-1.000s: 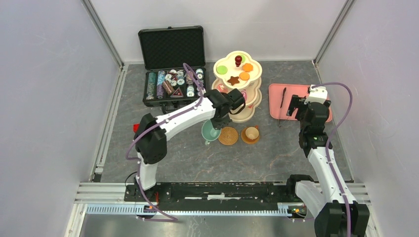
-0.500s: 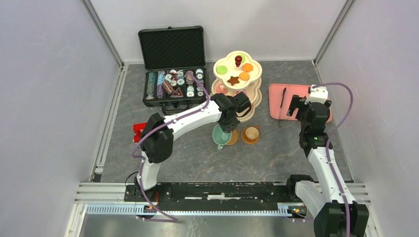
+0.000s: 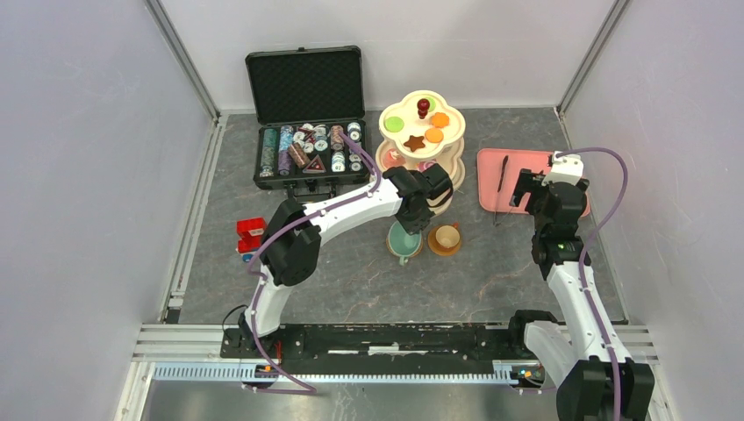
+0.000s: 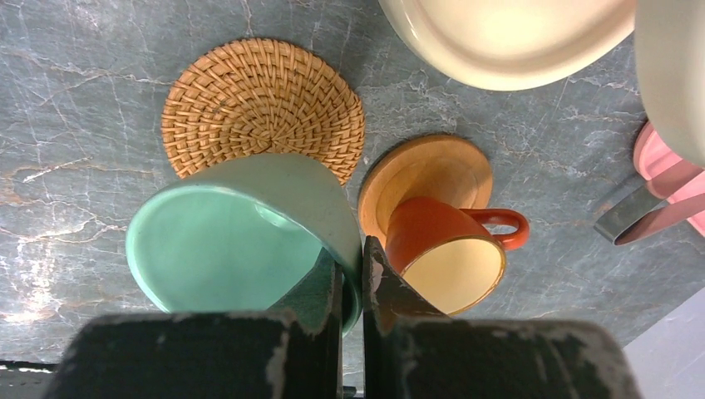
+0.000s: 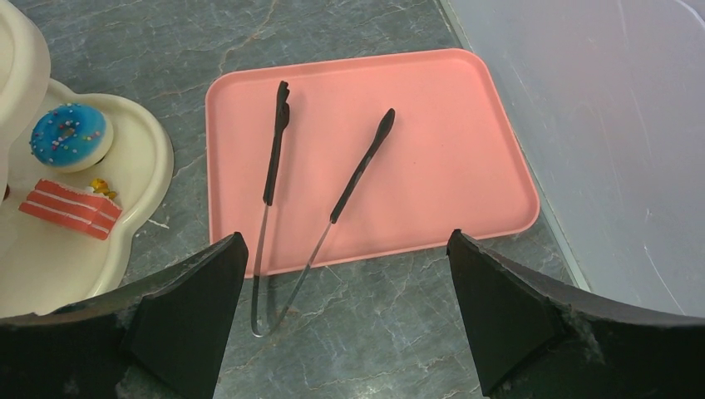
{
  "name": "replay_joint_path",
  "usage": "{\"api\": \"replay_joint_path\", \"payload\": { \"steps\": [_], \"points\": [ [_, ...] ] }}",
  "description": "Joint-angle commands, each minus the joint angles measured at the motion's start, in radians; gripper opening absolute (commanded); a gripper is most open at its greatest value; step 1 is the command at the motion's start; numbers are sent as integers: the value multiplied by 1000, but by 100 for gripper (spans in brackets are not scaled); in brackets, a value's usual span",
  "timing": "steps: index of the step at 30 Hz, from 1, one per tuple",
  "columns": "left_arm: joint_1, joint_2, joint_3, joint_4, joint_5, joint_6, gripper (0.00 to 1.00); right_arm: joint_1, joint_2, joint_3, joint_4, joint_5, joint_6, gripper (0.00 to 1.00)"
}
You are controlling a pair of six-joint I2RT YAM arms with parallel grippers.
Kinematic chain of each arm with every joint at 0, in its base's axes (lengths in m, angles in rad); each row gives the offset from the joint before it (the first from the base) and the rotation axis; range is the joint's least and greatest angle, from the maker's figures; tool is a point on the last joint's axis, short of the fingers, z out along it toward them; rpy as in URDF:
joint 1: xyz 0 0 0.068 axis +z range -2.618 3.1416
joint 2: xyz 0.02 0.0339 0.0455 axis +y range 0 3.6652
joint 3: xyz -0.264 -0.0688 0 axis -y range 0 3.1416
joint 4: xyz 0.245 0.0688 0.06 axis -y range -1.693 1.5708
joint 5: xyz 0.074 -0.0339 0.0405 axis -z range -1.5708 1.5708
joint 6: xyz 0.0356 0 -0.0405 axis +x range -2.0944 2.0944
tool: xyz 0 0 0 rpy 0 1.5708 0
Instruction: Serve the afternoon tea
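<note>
The teal cup [image 4: 224, 249] is plain mint-green. The woven saucer [image 4: 262, 100] is tan rattan. The smaller cup [image 4: 426, 234] is orange-brown, cream inside. The tray [image 5: 432, 150] is salmon pink. The tabletop [image 4: 83, 83] is grey, marble-veined.

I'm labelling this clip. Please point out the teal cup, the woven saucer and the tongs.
teal cup [image 4: 220, 249]: left wrist view, inner wall.
woven saucer [image 4: 262, 108]: left wrist view, bare weave near centre.
tongs [image 5: 275, 141]: right wrist view, left black arm.

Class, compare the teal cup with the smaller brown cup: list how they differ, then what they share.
Colour: the teal cup is teal throughout; the brown cup is reddish brown with a cream inside. Size: the teal cup is wider than the brown cup. State: the left gripper pinches the teal cup's rim over the woven saucer; the brown cup stands free on the wooden saucer. Both face mouth up.
</note>
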State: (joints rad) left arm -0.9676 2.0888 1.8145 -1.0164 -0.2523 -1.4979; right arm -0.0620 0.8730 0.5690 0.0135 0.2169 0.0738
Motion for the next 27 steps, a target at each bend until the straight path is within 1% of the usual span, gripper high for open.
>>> {"api": "replay_joint_path", "payload": {
  "steps": [1,7,17,24,27],
  "points": [
    [-2,-3,46,13,-29,-58,6,-9,-17,-4,31,-13,6,98],
    [1,3,39,-7,-48,-59,6,-12,-12,-7,32,-16,8,98],
    [13,22,32,-10,-63,-55,10,-15,-9,-10,37,-23,11,98],
    [20,29,22,-10,-81,-53,14,-18,-5,-12,42,-28,13,98],
    [21,33,19,-10,-78,-52,18,-19,-5,-11,41,-28,13,98]
  ]
}}
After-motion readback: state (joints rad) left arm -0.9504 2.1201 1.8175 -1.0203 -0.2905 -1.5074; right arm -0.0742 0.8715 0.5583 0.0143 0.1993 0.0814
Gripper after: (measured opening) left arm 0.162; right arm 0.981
